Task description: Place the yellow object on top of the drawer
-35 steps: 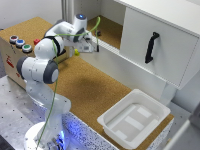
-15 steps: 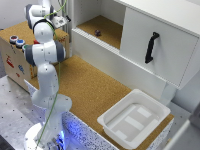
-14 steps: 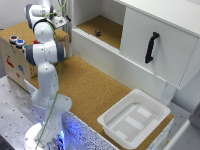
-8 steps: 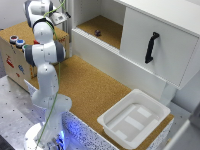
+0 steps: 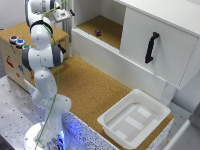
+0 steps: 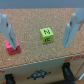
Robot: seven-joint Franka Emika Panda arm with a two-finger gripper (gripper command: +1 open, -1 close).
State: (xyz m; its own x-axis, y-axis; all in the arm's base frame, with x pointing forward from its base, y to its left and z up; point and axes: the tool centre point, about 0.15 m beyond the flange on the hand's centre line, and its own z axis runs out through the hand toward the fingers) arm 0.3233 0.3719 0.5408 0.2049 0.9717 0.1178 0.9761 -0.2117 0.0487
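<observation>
While the arm (image 5: 41, 55) is standing tall at the exterior view's left, its gripper (image 5: 64, 11) is hanging near the top edge of that view, above the back of a wooden box (image 5: 15, 60). In the wrist view the gripper (image 6: 39, 31) is spread wide, released, with nothing held between its two fingers (image 6: 7, 29). The yellow block (image 6: 46, 34) is lying on a cork surface (image 6: 35, 50) between those fingers, touching neither of them, a dark marking showing on its upper face. A small red block (image 6: 12, 47) is sitting on the same cork, just beside one finger; contact cannot be told. The yellow block is not showing up in the exterior view.

In the exterior view the wooden box is carrying round red (image 5: 13, 37), blue (image 5: 19, 43) and green (image 5: 26, 47) buttons on its top. A white cabinet (image 5: 165, 35) with a black handle (image 5: 151, 47) is filling the exterior view's right, and beside it an open compartment is holding a small dark lump (image 5: 98, 33) on its cork floor. A white tray (image 5: 134, 119) is resting on the cork table (image 5: 90, 90) near the front corner.
</observation>
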